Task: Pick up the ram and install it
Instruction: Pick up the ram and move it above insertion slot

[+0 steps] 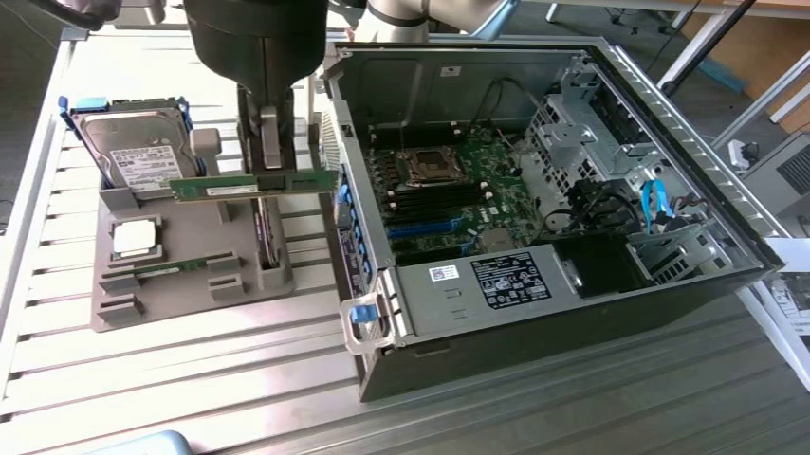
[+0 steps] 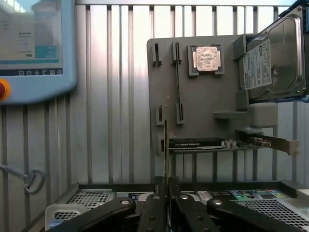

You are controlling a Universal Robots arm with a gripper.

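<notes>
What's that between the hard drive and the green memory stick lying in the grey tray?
A square silver processor chip, seated in its own holder on the tray, as the exterior view shows.

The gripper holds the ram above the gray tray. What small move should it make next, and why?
Probably carry the ram sideways toward the open case, staying above its wall. The gripper is shut on the ram, which hangs clear of the gray tray, while the black memory slots lie inside the case, toward the exterior view's right.

Black tool (image 2: 167, 203) with silver screws (image 2: 182, 197)
</notes>
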